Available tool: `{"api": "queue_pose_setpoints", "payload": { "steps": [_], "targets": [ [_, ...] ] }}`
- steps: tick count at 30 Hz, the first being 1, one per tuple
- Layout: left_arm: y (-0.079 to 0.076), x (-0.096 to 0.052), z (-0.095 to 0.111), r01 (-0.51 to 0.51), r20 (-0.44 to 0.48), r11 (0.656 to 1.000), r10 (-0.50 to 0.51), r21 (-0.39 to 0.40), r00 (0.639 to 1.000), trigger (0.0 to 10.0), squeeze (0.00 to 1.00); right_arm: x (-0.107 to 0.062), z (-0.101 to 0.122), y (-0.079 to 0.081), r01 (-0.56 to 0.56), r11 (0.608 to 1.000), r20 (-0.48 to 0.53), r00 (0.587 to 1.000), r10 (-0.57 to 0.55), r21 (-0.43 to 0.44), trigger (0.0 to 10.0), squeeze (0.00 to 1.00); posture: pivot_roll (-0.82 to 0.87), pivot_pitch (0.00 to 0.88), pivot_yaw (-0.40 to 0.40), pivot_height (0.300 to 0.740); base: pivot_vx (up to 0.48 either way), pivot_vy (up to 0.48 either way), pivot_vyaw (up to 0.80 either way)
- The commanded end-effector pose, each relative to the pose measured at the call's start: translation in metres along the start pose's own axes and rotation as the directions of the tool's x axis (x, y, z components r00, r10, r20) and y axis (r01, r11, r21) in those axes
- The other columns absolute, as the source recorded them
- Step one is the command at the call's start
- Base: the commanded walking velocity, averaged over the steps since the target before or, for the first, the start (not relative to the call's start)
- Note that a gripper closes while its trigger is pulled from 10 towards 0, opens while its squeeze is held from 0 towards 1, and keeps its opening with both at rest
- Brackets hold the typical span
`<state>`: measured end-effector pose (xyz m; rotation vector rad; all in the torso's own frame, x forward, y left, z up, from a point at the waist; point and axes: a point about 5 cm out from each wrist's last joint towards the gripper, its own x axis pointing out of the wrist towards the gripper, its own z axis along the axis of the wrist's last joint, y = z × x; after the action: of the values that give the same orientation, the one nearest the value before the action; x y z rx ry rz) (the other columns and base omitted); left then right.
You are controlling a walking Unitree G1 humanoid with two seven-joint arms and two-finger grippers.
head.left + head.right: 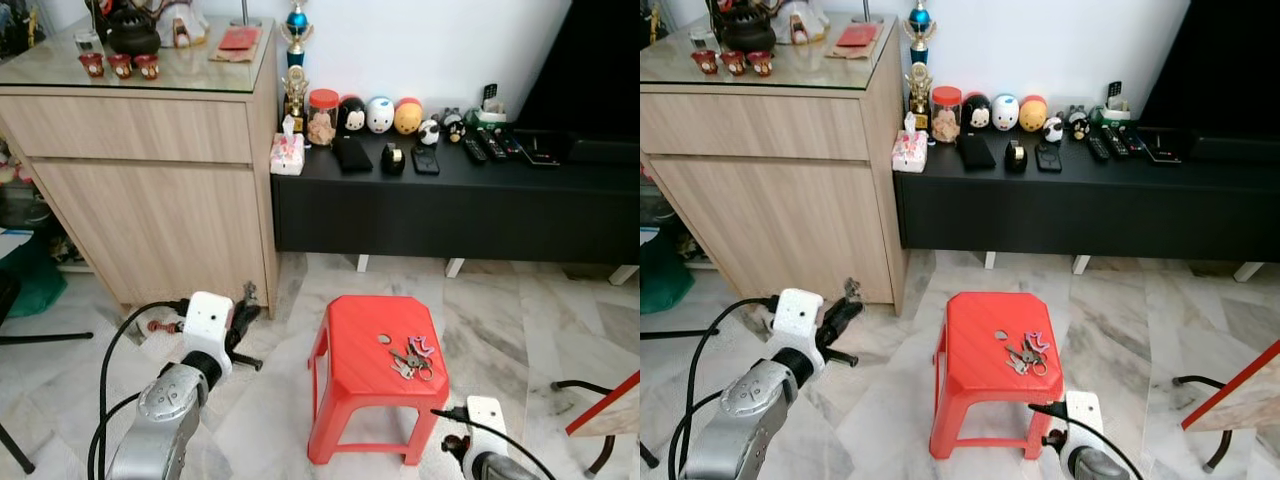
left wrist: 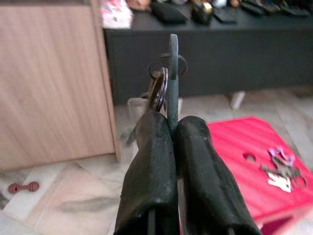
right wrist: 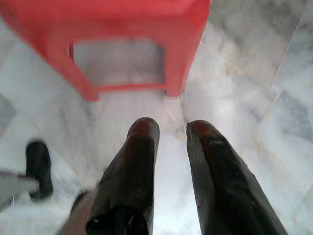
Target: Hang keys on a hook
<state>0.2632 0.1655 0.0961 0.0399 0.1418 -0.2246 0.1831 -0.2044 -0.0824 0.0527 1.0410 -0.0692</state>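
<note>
My left gripper (image 2: 171, 128) clamped on key bunch (image 2: 166, 73), ring and keys sticking out past fingertips, held low near wooden cabinet (image 1: 150, 190) corner. My right gripper (image 3: 168, 132) slightly parted, holding nothing, hanging over marble floor (image 3: 244, 98) beside red stool (image 1: 375, 365). Second key set (image 1: 412, 358) lying on stool top. Judge pickup done; hook not spotted anywhere, so finding it and hanging remain.
</note>
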Motion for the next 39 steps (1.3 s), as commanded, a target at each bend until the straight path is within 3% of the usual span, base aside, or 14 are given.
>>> {"api": "queue_pose_setpoints", "payload": {
  "steps": [1,8,15,22,24,39],
  "targets": [
    [0.007,-0.003,0.004,-0.057,0.032,0.998,0.057,-0.003,0.998,10.0,0.00,-0.001,-0.014,-0.003,0.011,1.000,-0.040,0.999,-0.012,-0.004,10.0,0.00,0.06,0.000,-0.076,0.740,0.000,0.000,0.00],
    [0.021,-0.020,-0.009,-0.173,0.017,0.985,0.174,-0.015,0.985,10.0,0.00,-0.005,-0.028,-0.013,0.040,0.999,-0.069,0.997,-0.038,0.029,10.0,0.00,0.05,0.000,-0.067,0.740,0.000,0.000,0.00],
    [0.021,-0.030,-0.011,-0.161,0.033,0.987,0.160,0.012,0.987,10.0,0.00,-0.006,-0.038,-0.015,0.042,0.999,-0.086,0.995,-0.040,0.029,10.0,0.00,0.07,0.000,-0.059,0.740,0.000,0.000,0.00],
    [0.014,-0.027,-0.010,-0.127,0.045,0.992,0.126,0.018,0.991,10.0,0.00,-0.006,-0.038,-0.011,0.038,0.998,-0.087,0.996,-0.035,0.043,10.0,0.00,0.06,0.000,-0.041,0.740,0.000,-0.215,0.00],
    [0.011,-0.026,-0.011,-0.095,0.040,0.995,0.094,0.011,0.995,10.0,0.00,-0.004,-0.038,-0.003,0.028,0.999,-0.088,0.996,-0.025,0.038,10.0,0.00,0.05,0.000,-0.033,0.740,0.000,-0.386,0.00],
    [0.011,-0.020,-0.010,-0.057,0.047,0.998,0.056,0.028,0.997,10.0,0.00,-0.003,-0.039,0.011,0.005,1.000,-0.103,0.995,-0.004,0.013,10.0,0.00,0.05,0.000,-0.025,0.740,0.000,-0.421,0.00]
  ]
}}
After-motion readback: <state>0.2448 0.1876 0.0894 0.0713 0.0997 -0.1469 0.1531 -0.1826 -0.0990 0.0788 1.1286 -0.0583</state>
